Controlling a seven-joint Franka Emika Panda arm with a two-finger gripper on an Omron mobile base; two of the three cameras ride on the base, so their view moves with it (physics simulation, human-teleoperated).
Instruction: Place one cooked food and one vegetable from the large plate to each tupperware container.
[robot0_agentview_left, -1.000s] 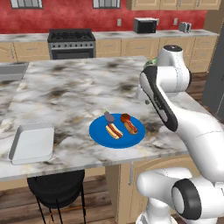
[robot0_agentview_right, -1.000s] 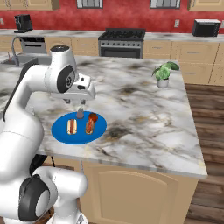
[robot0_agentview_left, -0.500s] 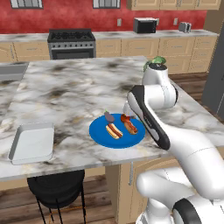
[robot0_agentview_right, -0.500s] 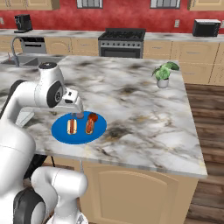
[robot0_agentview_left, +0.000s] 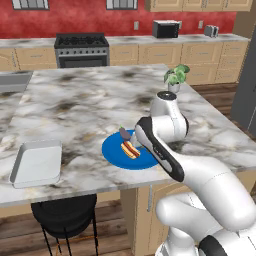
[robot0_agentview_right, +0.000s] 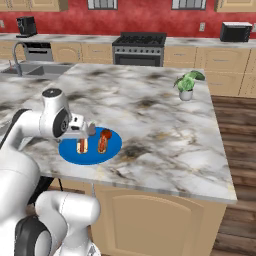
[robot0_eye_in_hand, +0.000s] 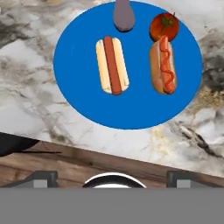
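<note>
Marble counter (robot0_agentview_left: 75, 105); hand (robot0_eye_in_hand: 112, 177) open above blue plate (robot0_eye_in_hand: 78, 96).

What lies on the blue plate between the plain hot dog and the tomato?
In the hand view, bare blue plate separates the plain hot dog from the tomato; the purplish vegetable sits above that gap.

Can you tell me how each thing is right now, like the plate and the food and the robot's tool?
large plate: on the counter, holding four foods.
plain hot dog: lying on the plate.
ketchup hot dog: lying on the plate, beside the tomato.
tomato: on the plate.
eggplant: on the plate's edge.
light grey tray: empty.
tool: open, holding nothing.
</note>
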